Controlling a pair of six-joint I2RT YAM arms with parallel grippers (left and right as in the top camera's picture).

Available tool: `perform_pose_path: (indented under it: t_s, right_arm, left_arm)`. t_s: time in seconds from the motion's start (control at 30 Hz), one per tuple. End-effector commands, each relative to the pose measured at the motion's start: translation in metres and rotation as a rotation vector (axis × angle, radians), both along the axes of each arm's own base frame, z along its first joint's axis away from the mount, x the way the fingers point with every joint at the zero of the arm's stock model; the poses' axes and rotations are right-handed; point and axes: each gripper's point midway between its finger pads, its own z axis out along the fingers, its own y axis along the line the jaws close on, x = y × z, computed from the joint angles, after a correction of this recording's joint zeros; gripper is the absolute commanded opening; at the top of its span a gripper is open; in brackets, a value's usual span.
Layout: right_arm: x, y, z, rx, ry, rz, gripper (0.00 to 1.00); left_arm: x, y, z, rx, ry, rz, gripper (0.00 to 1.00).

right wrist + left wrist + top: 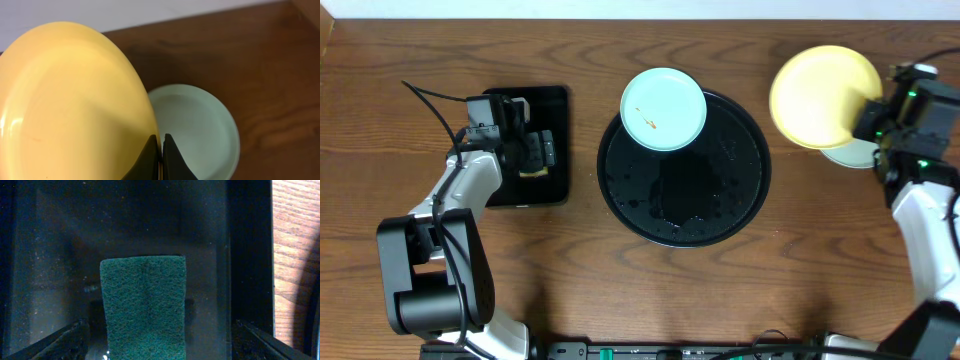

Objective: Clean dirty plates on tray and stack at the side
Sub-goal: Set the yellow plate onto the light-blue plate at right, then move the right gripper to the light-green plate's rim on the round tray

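The round black tray (720, 215) sits mid-table, wet-looking. A mint-blue plate (664, 108) with orange specks rests on its upper-left rim. My right gripper (868, 120) is shut on the rim of the pale yellow plate (820, 95) and holds it tilted above a second mint-blue plate (855, 154) lying on the table at the right; both show in the right wrist view, yellow (70, 105) and mint (200, 130), with the jaws (161, 150) pinching the yellow rim. My left gripper (535, 150) is open over a green sponge (144, 305).
The sponge lies in a small black rectangular tray (555, 110) at the left. Bare wood table lies between the trays and along the front. The table's far edge runs close behind the plates.
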Motion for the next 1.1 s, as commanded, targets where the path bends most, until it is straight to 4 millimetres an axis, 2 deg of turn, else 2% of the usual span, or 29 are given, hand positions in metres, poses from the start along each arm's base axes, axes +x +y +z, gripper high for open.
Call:
perform_pose_path:
  t_s: [0.0, 0.17, 0.27, 0.4, 0.43, 0.5, 0.53, 0.6, 0.7, 0.87, 0.9, 0.97, 1.07]
  right_arm:
    - [0.002, -0.019, -0.026, 0.105, 0.034, -0.034, 0.01]
    - [0.006, -0.055, -0.060, 0.128, 0.054, -0.116, 0.02]
    - [0.008, -0.082, -0.066, 0.152, 0.016, -0.191, 0.02]
    - [0.005, -0.102, -0.071, 0.172, -0.005, -0.248, 0.04]
    - [0.004, -0.105, -0.074, 0.175, 0.000, -0.254, 0.13]
    - [0.002, -0.107, -0.080, 0.179, 0.011, -0.260, 0.39]
    - [0.002, -0.107, -0.082, 0.181, 0.016, -0.261, 0.48]
    - [0.002, -0.106, -0.084, 0.184, 0.022, -0.260, 0.59]
    - [0.008, -0.090, -0.082, 0.235, 0.008, -0.171, 0.63]
    - [0.018, -0.031, -0.080, 0.331, 0.020, 0.096, 0.63]
    - [0.018, -0.009, -0.083, 0.325, 0.074, 0.166, 0.61]
    - [0.019, 0.021, -0.082, 0.299, 0.145, 0.261, 0.61]
    - [0.023, 0.062, -0.070, 0.225, 0.238, 0.370, 0.60]
  left_arm:
    - [0.001, 0.002, 0.002, 0.008, -0.004, 0.004, 0.90]
    - [0.001, 0.002, 0.002, 0.008, -0.004, 0.004, 0.91]
    - [0.001, 0.002, 0.002, 0.008, -0.004, 0.004, 0.91]
    - [0.001, 0.002, 0.002, 0.008, -0.004, 0.004, 0.91]
    - [0.001, 0.002, 0.002, 0.008, -0.005, 0.004, 0.91]
    - [0.001, 0.002, 0.002, 0.007, -0.004, 0.004, 0.91]
    - [0.001, 0.002, 0.002, 0.008, -0.004, 0.004, 0.91]
    - [0.001, 0.002, 0.002, 0.008, -0.004, 0.004, 0.91]
    - [0.001, 0.002, 0.002, 0.008, -0.004, 0.004, 0.91]
    - [0.001, 0.002, 0.002, 0.008, -0.004, 0.004, 0.91]
    - [0.001, 0.002, 0.002, 0.008, -0.004, 0.004, 0.91]
    - [0.001, 0.002, 0.002, 0.008, -0.004, 0.004, 0.91]
    - [0.001, 0.002, 0.002, 0.008, -0.004, 0.004, 0.91]
